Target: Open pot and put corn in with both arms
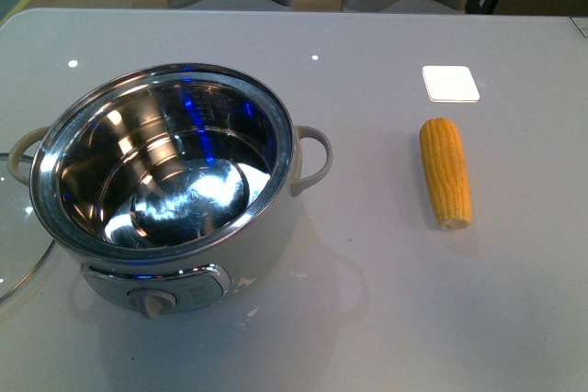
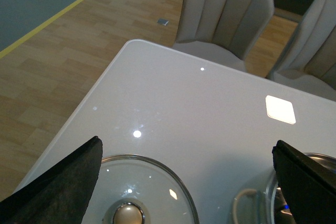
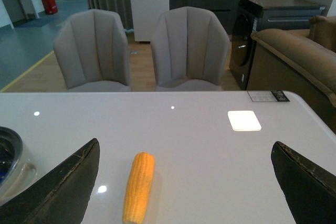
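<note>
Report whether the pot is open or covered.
Open. The pot shows a bare, empty steel bowl; its glass lid lies on the table beside it.

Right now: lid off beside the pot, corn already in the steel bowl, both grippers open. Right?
No: front view shows the corn cob on the table, right of the pot, whose bowl is empty. Glass lid off, left gripper and right gripper open.

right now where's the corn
In the front view the corn lies on the table, to the right of the open pot and just nearer the robot than the white pad.
</note>
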